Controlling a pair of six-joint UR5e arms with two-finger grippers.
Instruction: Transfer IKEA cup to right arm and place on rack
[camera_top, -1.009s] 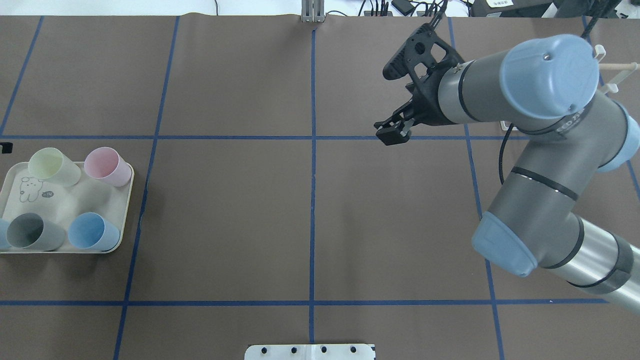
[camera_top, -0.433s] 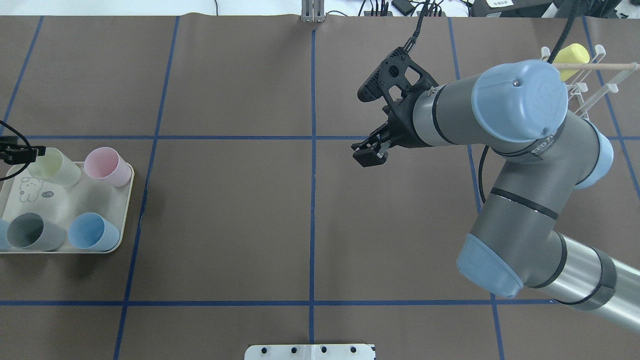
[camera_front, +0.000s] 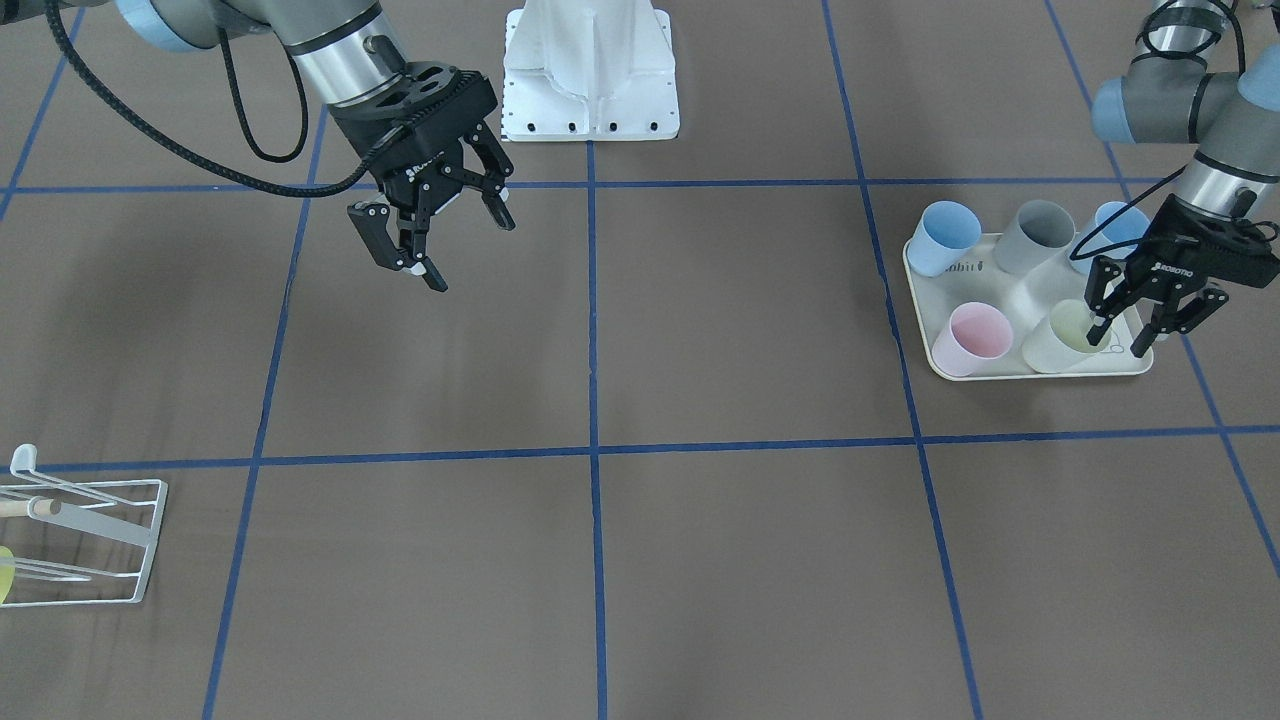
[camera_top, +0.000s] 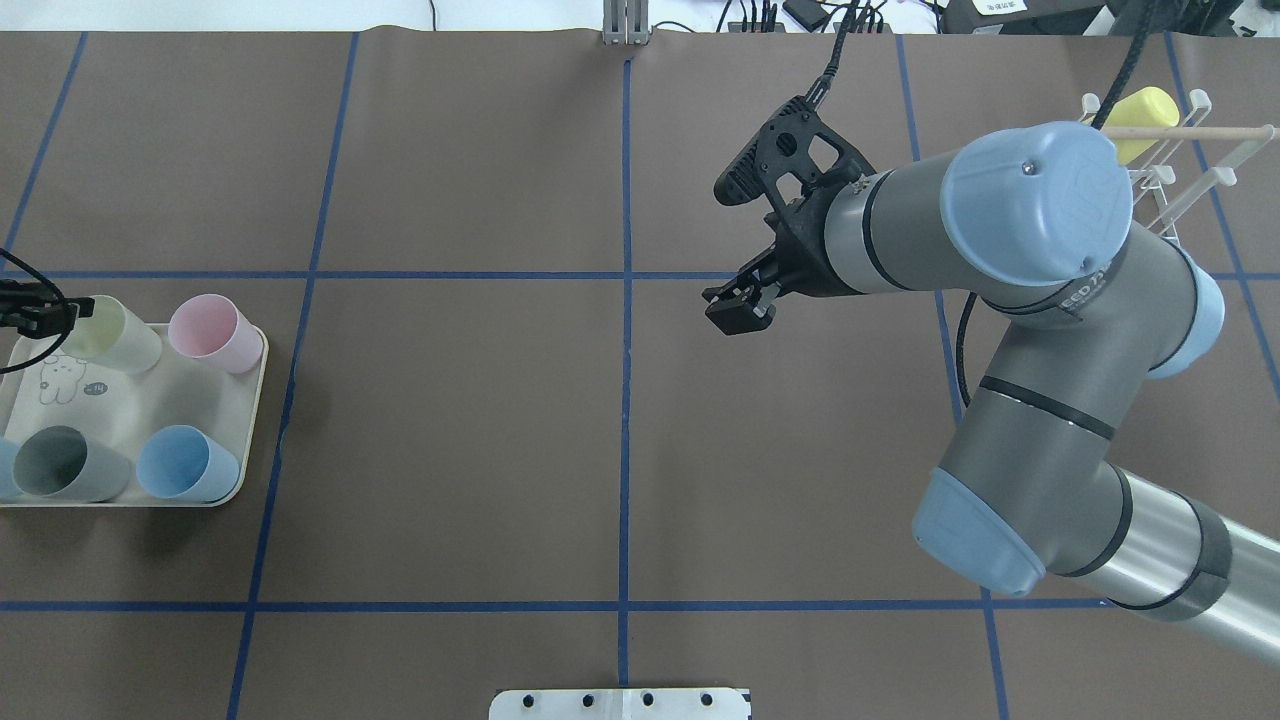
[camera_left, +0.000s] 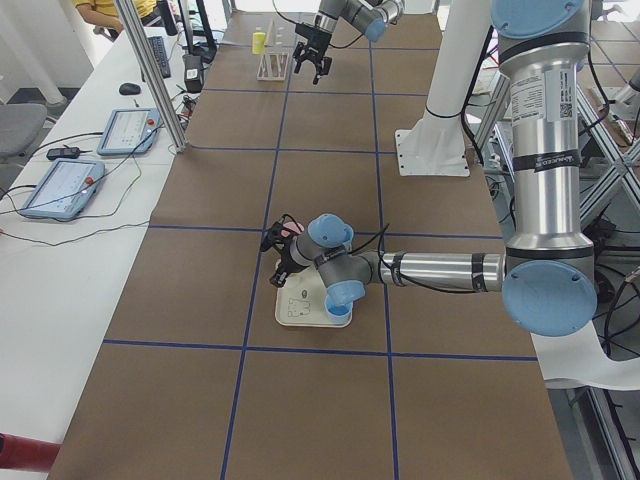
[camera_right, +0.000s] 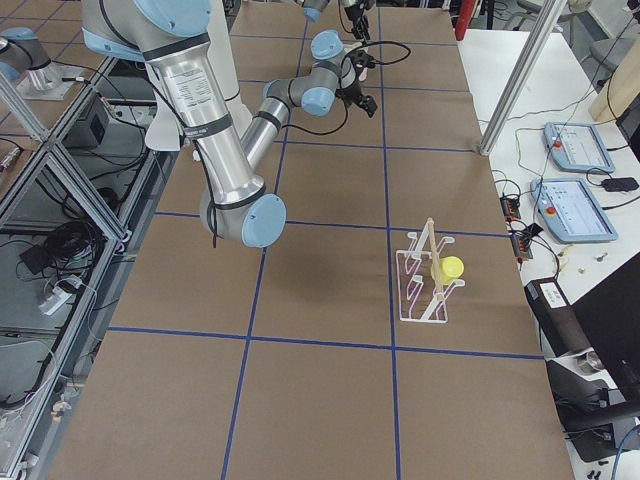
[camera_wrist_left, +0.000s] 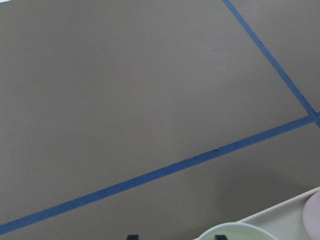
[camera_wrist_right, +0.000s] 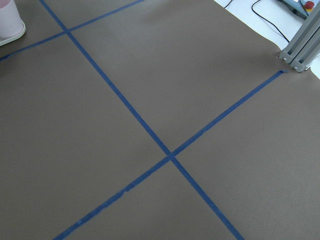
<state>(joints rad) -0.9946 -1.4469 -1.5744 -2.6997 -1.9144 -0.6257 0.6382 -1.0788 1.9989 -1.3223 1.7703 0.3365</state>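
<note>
Brown, blue-taped table (camera_front: 700, 500): the left gripper (camera_front: 1118, 343) points down, fingers spread, over the pale green cup (camera_front: 1062, 342) on the tray (camera_front: 1040, 374), the cup's mouth at its nine o'clock. From overhead, the right gripper (camera_top: 735, 308) hovers mid-table, spread and empty, the rack (camera_top: 1200, 131) at its two o'clock.
</note>
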